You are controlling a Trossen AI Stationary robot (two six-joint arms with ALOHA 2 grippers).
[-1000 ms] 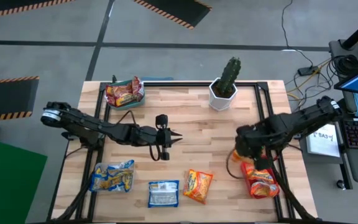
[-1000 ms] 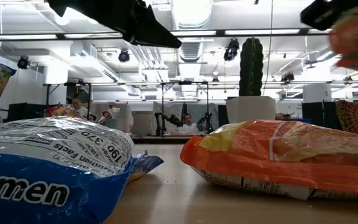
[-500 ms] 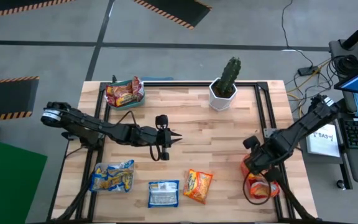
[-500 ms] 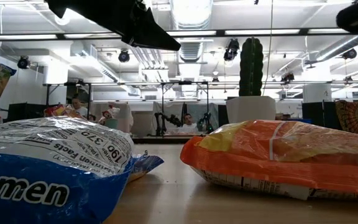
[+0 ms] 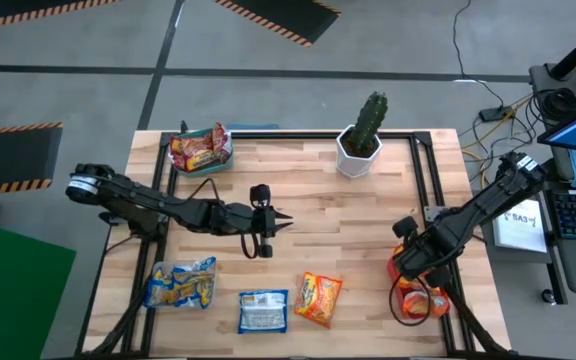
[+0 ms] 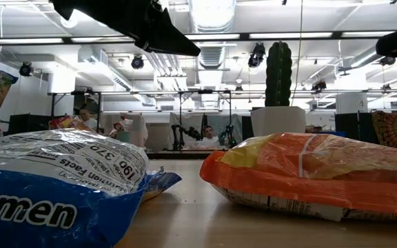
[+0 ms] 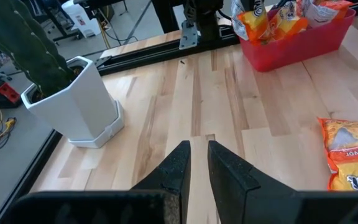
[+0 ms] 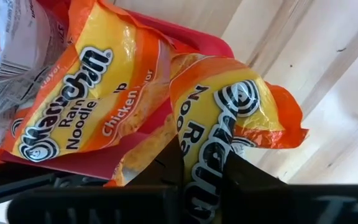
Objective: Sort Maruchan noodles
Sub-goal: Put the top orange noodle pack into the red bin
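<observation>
My right gripper is shut on an orange-yellow Maruchan packet, over the red tray at the table's near right corner. The tray holds other orange packets. My left gripper hovers shut above the middle of the table, touching nothing. An orange packet and a blue-silver packet lie flat near the near edge, and blue-yellow packets sit in a bin near the near left corner. Red-silver packets sit in a tray at the far left corner. My right gripper pinches the orange-yellow packet between its two fingers at one end, coming from above and pointing almost straight down. The packet reaches away from the fingers over the tray's rim. Whether it rests on the packets below cannot be told.
A cactus in a white pot stands at the far edge, right of the middle, and shows ahead of my left gripper. Black rails run along the table's sides. In the low view, the blue packet and orange packet fill the foreground.
My right gripper has carried the orange-yellow packet toward the table's near right corner and now holds it over the red tray. In the low view the packet has left the picture's upper right.
</observation>
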